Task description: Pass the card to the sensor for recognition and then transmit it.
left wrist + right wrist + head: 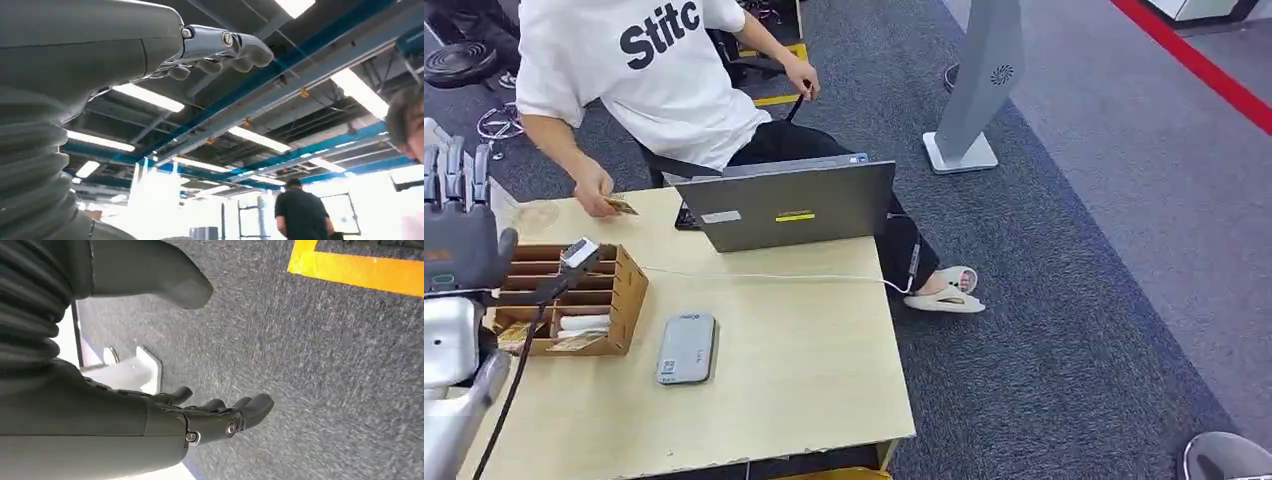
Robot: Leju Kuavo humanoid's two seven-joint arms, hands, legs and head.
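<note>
The tabletop [804, 350] carries a laptop [789, 205], a cardboard organiser [574, 295] and the grey sensor [687, 347]. The person's hand [594, 190] holds the card [621, 207]. Left hand [459, 215] raised, right hand [200, 415] hanging, both with fingers apart and empty. A poorly timed handover could drop the card. The shirt reads "Stitc"

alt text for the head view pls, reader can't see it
A person in a white T-shirt sits at the far side of a wooden table, holding a card just above its top. The robot's left hand is raised, holding nothing, beside a cardboard organizer. A grey sensor pad and a laptop sit on the table.
</note>
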